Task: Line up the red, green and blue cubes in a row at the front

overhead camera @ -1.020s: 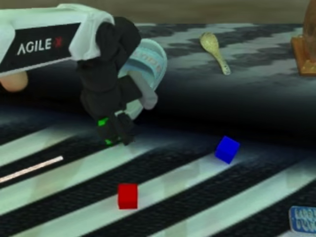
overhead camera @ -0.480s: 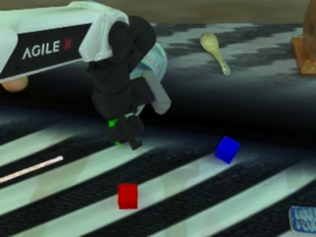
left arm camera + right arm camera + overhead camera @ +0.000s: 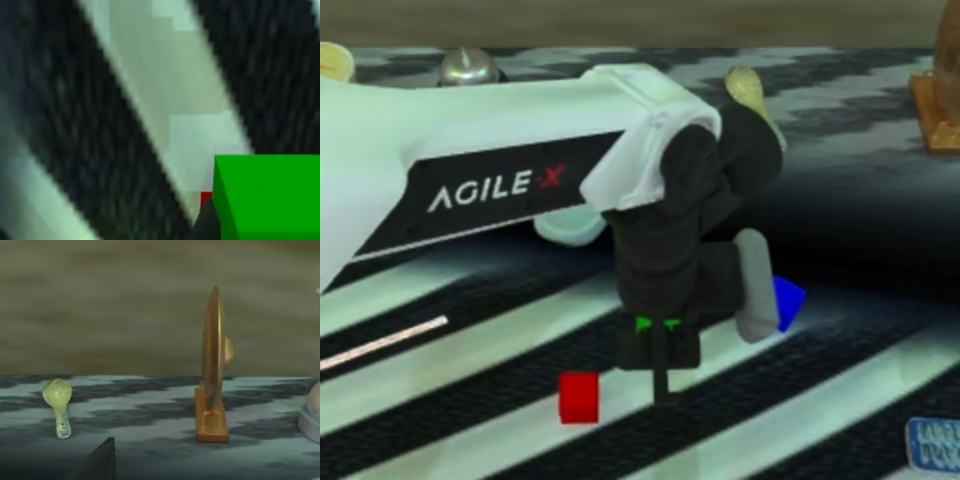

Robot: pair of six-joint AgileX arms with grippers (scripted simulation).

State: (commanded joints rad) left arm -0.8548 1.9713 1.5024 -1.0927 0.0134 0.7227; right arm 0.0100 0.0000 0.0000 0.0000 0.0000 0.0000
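The left gripper (image 3: pixel 661 375) is clamped on the green cube (image 3: pixel 657 325), which shows only as a sliver between the dark fingers in the top view and fills a corner of the left wrist view (image 3: pixel 267 197). It hangs low over the striped surface (image 3: pixel 470 400), toward the front edge, just beside the red cube (image 3: pixel 579 397), which lies on the side toward the surface's left edge. The blue cube (image 3: pixel 788 303) sits a little farther back and toward the right edge, partly hidden behind the arm's wrist. The step in hand looks like setting the green cube down as the second member of the row, next to the red one. The next move calls for lowering it squarely onto the surface, level with the red cube and close without knocking it, then releasing. The blue cube remains to be brought forward into line. The right arm is parked out of the top view, and whether its fingers are apart cannot be told.
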